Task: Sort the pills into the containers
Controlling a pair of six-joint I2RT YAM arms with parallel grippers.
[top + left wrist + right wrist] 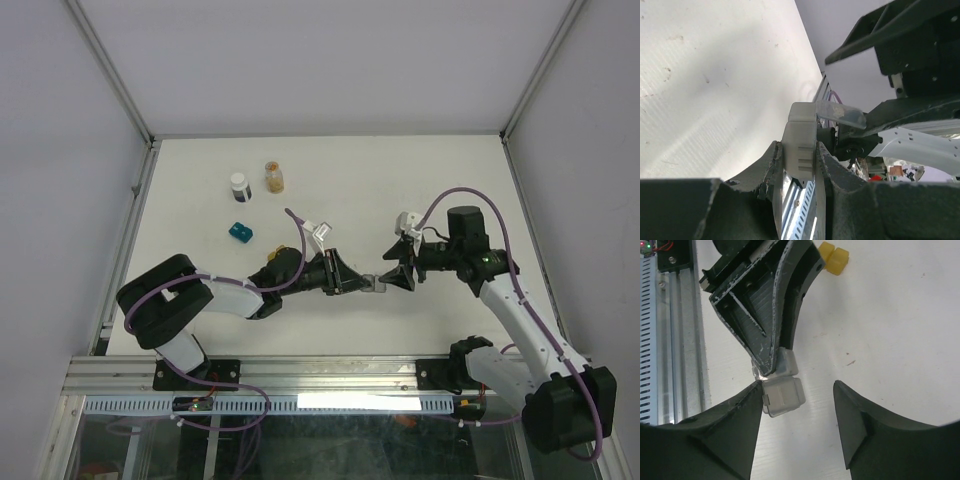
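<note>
L jaws pinch gray container (783, 396) at frame center; R jaws wide around it, one finger at its edge. Hold L steady, pry lid flap (840, 112) gently (looks lifted already). Contents unseen. Amber-yellow container (834, 259) top center, teal container (240, 232) upper left on desk (400, 180): contents not visible.

Your left end effector (360, 283) points right, clamped on the gray box (783, 396); your right end effector (390, 278) faces it, jaws apart.

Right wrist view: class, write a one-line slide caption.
Left fingers pinch the gray container between the open right fingers; an amber-yellow container lies beyond.
</note>
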